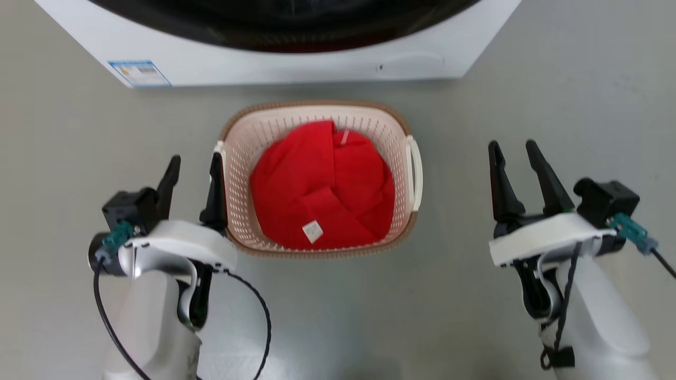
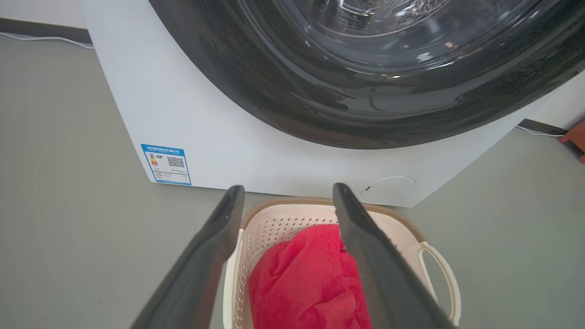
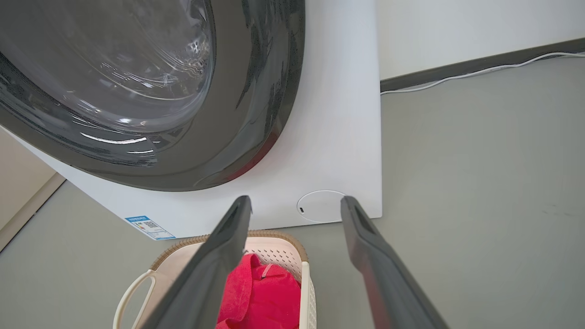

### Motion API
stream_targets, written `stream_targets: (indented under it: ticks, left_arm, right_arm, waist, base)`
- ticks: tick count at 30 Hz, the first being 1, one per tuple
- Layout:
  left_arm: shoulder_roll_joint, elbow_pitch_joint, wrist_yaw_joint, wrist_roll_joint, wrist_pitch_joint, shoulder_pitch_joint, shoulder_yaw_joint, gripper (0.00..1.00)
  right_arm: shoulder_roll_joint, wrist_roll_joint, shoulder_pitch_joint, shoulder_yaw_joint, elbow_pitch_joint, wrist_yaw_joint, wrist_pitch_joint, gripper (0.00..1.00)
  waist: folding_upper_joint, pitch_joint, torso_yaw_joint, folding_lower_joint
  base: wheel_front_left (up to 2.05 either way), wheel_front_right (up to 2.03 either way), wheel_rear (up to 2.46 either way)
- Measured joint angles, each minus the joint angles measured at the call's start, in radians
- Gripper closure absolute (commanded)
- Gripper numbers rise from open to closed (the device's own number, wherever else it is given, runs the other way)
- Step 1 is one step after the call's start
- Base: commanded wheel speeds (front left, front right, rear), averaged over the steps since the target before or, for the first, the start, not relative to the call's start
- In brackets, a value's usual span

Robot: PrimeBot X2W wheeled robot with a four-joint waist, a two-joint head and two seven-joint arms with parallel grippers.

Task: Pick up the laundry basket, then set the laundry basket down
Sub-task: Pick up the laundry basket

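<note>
Straddling the left rim of the laundry basket (image 1: 369, 124), left claw (image 1: 196, 157) gapes wide; right claw (image 1: 512, 145), wide too, has bare floor (image 1: 581, 105) around it, basket well to its left. Cream perforated walls, brown rim, red cloth (image 1: 317, 184) inside.

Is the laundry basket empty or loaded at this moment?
Loaded: a red cloth lies bunched inside the laundry basket, covering most of its bottom, with a white tag showing.

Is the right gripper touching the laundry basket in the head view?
No, the right gripper stands apart from the laundry basket, jaws open, with bare floor between it and the basket's right handle.
</note>
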Motion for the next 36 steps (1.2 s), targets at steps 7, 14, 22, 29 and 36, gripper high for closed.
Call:
stream_targets:
  ticks: [7, 14, 22, 29, 36]
  left_arm:
    - [-0.002, 0.070, -0.018, 0.015, 0.000, -0.094, 0.028, 0.00]
    - [0.005, 0.174, -0.030, 0.030, 0.000, -0.181, 0.044, 0.00]
    - [0.023, 0.317, -0.039, 0.053, 0.000, -0.286, 0.058, 0.00]
    - [0.034, 0.429, -0.039, 0.053, 0.000, -0.372, 0.073, 0.00]
    - [0.036, 0.509, -0.048, 0.054, 0.000, -0.442, 0.064, 0.00]
  right_arm:
    - [0.001, 0.005, -0.095, 0.034, 0.058, 0.000, 0.000, 0.00]
    - [0.003, 0.027, -0.185, 0.063, 0.153, 0.000, 0.000, 0.00]
    - [0.003, 0.046, -0.276, 0.099, 0.281, 0.000, 0.000, 0.00]
    - [0.003, 0.085, -0.360, 0.158, 0.382, 0.000, -0.001, 0.00]
    - [0.003, 0.126, -0.444, 0.237, 0.506, 0.000, -0.001, 0.00]
  waist:
    - [0.0000, 0.098, -0.005, 0.0000]
    - [0.0000, 0.175, -0.004, 0.0000]
    - [-0.0001, 0.241, 0.000, 0.0000]
    - [0.0000, 0.294, 0.006, 0.0000]
    - [0.0000, 0.346, 0.015, 0.0000]
  base:
    - [0.00, 0.00, 0.00]
    - [0.00, 0.00, 0.00]
    - [0.00, 0.00, 0.00]
    - [0.00, 0.00, 0.00]
    - [0.00, 0.00, 0.00]
